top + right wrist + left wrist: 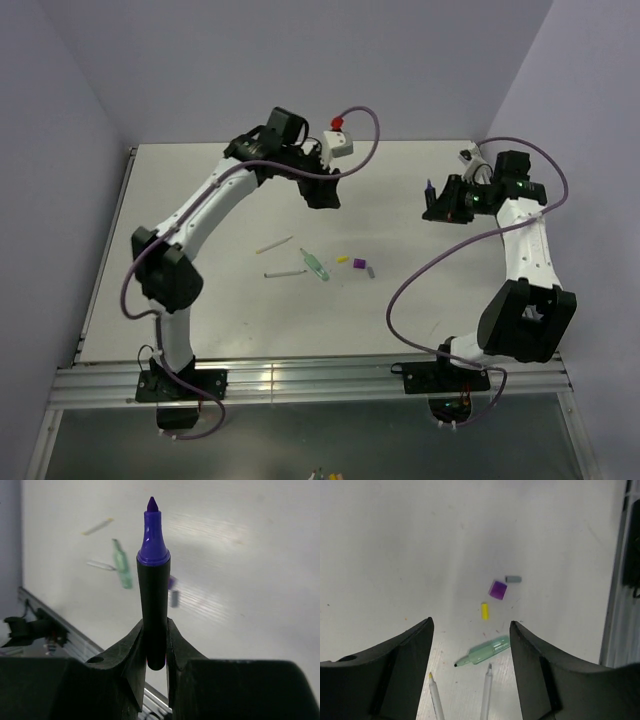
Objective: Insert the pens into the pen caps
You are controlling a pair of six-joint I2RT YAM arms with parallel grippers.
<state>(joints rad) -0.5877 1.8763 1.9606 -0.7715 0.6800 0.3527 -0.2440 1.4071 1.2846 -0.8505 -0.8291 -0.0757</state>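
- Black in the barrel and purple at the tip, one pen (153,590) was held upright in the right gripper (156,640), whose fingers were pressed against its lower end. It was raised over the right side of the table (200,180), well apart from the caps.
- No pen was seen seated in a cap, so the task was judged to be at an early stage, with one pen picked up and nothing joined.
- Three caps were found lying loose near the middle of the table: a yellow cap (484,611), a purple cap (497,590) and a grey cap (513,579), close together but not touching.
- Three pens were left flat on the surface beside them: a translucent green pen (485,651) with its dark tip bare, a pale yellow-white pen (436,697) and a grey-white pen (486,692).
- No cap for the green pen could be made out.
- The left gripper (470,625) was held above this group with its fingers spread and nothing between them.
- The purple cap was judged the likely match for the held pen, which left every pairing to be made.
- The table was seen to be a plain off-white sheet, faintly marked, with a metal rail (300,375) along its near edge.
- Pale lavender walls (60,150) enclosed it on three sides.
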